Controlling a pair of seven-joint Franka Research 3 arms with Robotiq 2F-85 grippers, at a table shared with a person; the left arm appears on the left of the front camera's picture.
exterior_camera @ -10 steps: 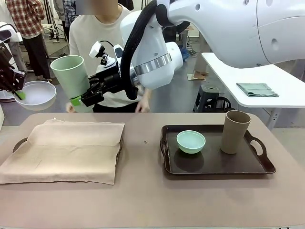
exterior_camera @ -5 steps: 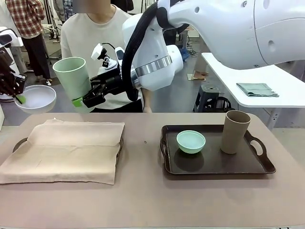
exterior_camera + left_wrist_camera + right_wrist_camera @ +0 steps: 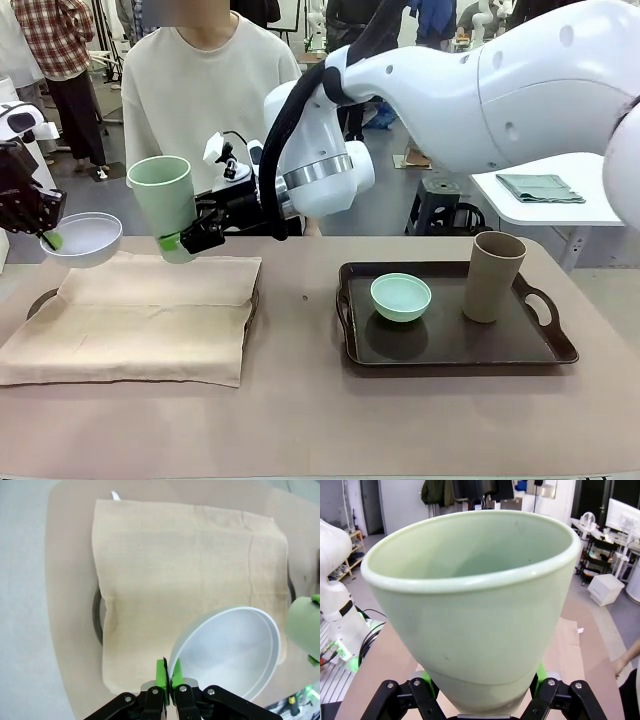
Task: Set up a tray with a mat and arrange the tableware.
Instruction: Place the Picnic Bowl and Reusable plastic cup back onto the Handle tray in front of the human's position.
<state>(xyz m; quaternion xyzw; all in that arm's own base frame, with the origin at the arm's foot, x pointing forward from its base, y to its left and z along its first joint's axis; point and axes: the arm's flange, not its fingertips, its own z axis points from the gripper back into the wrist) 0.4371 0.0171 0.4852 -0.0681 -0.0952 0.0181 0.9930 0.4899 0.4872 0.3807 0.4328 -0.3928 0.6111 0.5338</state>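
Green pads of your left gripper [image 3: 168, 672] are pressed together on the rim of the white bowl [image 3: 230, 650], a pinch the left wrist view makes plain, with the beige mat [image 3: 175, 565] spread below over a dark tray [image 3: 97, 615]. Your right gripper [image 3: 482, 682] stands wide, clamped round the base of the pale green cup [image 3: 475, 605] (smooth, matte, flaring upward). From the front, both hang over the mat's far edge; to the right, a second tray [image 3: 460, 362] on the tabletop [image 3: 320, 420] carries a mint green bowl [image 3: 400, 296] and tan cup [image 3: 493, 276]. A person [image 3: 205, 90] stands beyond.
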